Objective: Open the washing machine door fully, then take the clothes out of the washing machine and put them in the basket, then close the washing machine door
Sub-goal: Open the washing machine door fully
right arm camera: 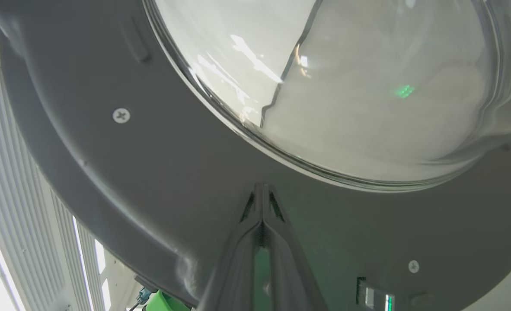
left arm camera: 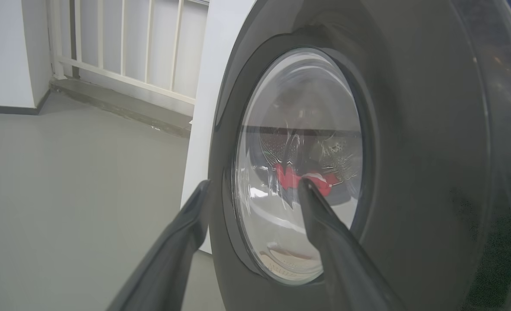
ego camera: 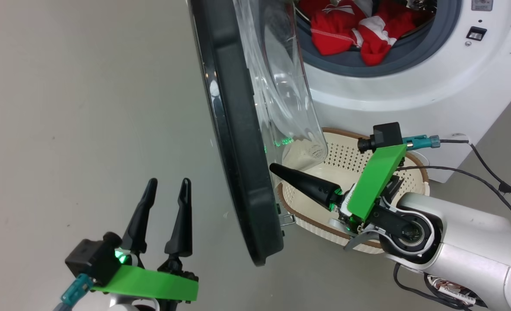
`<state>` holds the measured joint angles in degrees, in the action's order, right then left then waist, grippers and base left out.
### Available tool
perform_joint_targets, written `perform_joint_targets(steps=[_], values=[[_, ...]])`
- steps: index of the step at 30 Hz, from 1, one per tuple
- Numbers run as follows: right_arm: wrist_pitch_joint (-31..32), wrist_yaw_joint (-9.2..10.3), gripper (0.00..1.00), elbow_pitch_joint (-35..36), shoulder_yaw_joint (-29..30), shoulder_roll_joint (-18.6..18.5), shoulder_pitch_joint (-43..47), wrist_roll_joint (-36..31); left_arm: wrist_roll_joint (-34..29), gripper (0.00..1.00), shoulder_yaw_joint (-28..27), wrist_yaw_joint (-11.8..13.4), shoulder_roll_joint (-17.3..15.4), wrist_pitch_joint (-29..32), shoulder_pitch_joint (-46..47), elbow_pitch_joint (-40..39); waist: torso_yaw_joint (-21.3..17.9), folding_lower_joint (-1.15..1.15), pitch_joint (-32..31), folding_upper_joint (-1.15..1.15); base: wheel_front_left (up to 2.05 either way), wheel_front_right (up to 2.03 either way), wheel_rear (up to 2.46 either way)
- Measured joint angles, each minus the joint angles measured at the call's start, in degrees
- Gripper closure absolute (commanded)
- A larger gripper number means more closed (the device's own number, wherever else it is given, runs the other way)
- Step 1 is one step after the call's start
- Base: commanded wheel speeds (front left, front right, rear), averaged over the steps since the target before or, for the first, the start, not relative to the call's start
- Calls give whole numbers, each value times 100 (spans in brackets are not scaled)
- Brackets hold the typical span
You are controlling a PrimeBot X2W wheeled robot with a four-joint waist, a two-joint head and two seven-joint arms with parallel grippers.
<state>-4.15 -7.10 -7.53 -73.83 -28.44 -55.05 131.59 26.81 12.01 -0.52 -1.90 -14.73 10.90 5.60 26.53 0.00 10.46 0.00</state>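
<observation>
Your right pincer (ego camera: 276, 169) is pressed together with nothing in it. In the right wrist view its tip (right arm camera: 262, 186) sits against the grey inner face of the door (ego camera: 238, 151), just below the glass bowl (ego camera: 281, 99); whether it truly touches, you cannot tell.

Your left pincer (ego camera: 169, 183) stands apart and empty on the door's outer side, near it but not in contact.

The door hangs swung open, edge-on to the head camera, so by my reading the first step, opening it fully, is about done.

The clothes (ego camera: 350, 30) lie in the drum of the machine (ego camera: 411, 99), and the basket (ego camera: 311, 211) sits on the floor just in front, under the opening.

Next, you need to open the right pincer and leave the door where it is, to go for the clothes. The left pincer can stay where it is.
</observation>
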Motion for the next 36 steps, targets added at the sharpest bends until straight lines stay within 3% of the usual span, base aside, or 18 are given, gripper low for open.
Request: perform_joint_targets(steps=[1,3,4,5,13,24,30,36], values=[[-49,-1,66,5,-3,7,1,-1,0,0,-4,0,0,0,-11,0,-19,0,-4,0,0,0,0],[-101,0,51,26,-4,10,1,-10,-1,0,-12,0,0,0,-14,-1,-57,0,-7,0,0,0,0],[-152,0,32,43,-7,7,3,-14,-1,0,-14,0,0,0,-14,-1,-76,0,-8,0,0,0,0],[-207,-1,0,53,-7,-4,7,-55,-1,0,-15,0,0,0,-14,-1,-96,0,-9,0,0,0,0],[-517,-1,0,-601,-9,-25,318,-1694,-13,0,-43,0,-1,0,-14,32,-211,0,-78,0,0,0,0],[-995,-1,0,-1020,31,93,714,-3205,-146,0,-90,7,-3,0,-64,57,-256,0,-274,0,0,0,0],[-1006,-1,0,-1706,1094,288,1286,-4649,-167,0,-136,7,-8,0,-195,62,-287,0,-401,0,0,0,0],[-1006,-2,0,-2158,2321,795,1979,-6258,-224,0,-193,7,-12,1,-357,58,-339,0,-502,0,0,0,0]])
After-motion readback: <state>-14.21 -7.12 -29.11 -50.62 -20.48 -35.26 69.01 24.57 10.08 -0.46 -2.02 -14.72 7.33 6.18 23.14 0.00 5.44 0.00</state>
